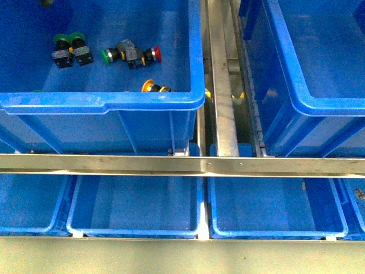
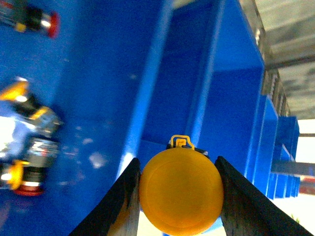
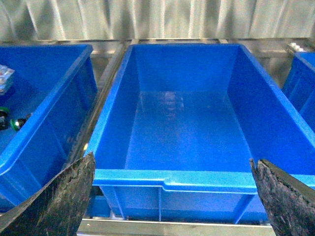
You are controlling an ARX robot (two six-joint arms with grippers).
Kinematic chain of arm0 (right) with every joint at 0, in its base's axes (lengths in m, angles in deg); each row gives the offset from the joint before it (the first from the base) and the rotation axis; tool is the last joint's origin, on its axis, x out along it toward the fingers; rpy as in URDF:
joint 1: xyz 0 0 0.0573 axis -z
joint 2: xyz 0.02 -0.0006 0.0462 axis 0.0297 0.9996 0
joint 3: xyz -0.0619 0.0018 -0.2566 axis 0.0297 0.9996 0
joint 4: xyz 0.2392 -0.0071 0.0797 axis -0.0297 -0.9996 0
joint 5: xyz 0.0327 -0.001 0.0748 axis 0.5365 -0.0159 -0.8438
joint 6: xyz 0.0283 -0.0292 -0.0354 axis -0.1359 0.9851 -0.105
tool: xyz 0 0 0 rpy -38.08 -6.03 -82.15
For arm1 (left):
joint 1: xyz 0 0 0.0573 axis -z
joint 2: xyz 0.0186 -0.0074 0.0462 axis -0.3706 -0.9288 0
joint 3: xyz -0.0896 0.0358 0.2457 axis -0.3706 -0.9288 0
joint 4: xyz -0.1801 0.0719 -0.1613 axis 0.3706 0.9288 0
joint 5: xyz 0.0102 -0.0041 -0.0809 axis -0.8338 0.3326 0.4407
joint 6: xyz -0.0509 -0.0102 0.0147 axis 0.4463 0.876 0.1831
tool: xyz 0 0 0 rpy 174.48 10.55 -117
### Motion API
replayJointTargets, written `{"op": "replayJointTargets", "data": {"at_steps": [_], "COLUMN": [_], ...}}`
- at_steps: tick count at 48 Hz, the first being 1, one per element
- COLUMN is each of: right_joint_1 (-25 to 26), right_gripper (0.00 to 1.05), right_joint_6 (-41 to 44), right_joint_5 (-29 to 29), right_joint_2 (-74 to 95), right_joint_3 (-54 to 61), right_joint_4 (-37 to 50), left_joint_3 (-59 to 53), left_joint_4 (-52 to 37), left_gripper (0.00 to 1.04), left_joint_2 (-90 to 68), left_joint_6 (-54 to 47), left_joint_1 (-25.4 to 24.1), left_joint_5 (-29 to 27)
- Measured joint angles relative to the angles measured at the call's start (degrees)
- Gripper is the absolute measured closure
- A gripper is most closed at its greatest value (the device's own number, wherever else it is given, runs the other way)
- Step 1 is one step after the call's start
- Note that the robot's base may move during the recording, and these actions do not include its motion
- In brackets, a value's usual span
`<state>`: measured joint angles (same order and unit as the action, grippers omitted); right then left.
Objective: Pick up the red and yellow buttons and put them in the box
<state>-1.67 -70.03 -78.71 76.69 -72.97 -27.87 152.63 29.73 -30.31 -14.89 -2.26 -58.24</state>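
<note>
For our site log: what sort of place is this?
Likely an industrial parts-sorting station: deep blue crates on a steel rack, shallow trays below, and loose push-button switches in one crate.

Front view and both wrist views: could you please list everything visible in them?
Left crate: one, deep blue, front view's left, holding switches.
Right crate: one, deep blue, beside it, empty.
Green switches: three, green caps, left crate floor.
Red button: one in front view, red cap, beside a green switch.
Loose yellow button: one, yellow cap, by left crate's near wall.
Held yellow button: one, yellow cap, between black fingers, left wrist view.
Rail: one, silver, crossing in front of crates.
Shallow trays: several, blue, row below the rail.
Left gripper: one, black fingers, shut on held yellow button.
Right gripper: one, black fingers, open, empty.
</note>
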Motion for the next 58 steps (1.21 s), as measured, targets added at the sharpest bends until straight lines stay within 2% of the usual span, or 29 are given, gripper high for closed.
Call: {"op": "replayJointTargets", "data": {"at_steps": [13,18,30,56,57,58], "right_joint_1": [0.0,0.0,0.0,0.0,0.2,1.6], "right_gripper": [0.07,0.07,0.07,0.07,0.07,0.07], "right_joint_6": [0.0,0.0,0.0,0.0,0.2,3.3], "right_joint_5": [0.0,0.0,0.0,0.0,-1.0,-6.6], "right_joint_2": [0.0,0.0,0.0,0.0,0.2,2.0], "right_joint_3": [0.0,0.0,0.0,0.0,-0.1,-0.9], "right_joint_4": [0.0,0.0,0.0,0.0,-0.3,-3.0], "left_joint_3": [13.6,17.9,21.9,16.2,16.2,16.3], "left_joint_4": [0.2,1.0,0.9,-5.7,-5.7,-5.7], "left_gripper": [0.69,0.69,0.69,0.69,0.69,0.69], "left_joint_2": [-8.9,-12.6,-16.5,-16.7,-16.7,-16.7], "left_joint_6": [3.0,4.2,5.8,13.4,13.4,13.4], "left_joint_1": [12.0,13.9,14.7,13.4,13.4,13.6], "left_joint_5": [1.4,1.1,0.4,-0.7,-0.8,-0.9]}}
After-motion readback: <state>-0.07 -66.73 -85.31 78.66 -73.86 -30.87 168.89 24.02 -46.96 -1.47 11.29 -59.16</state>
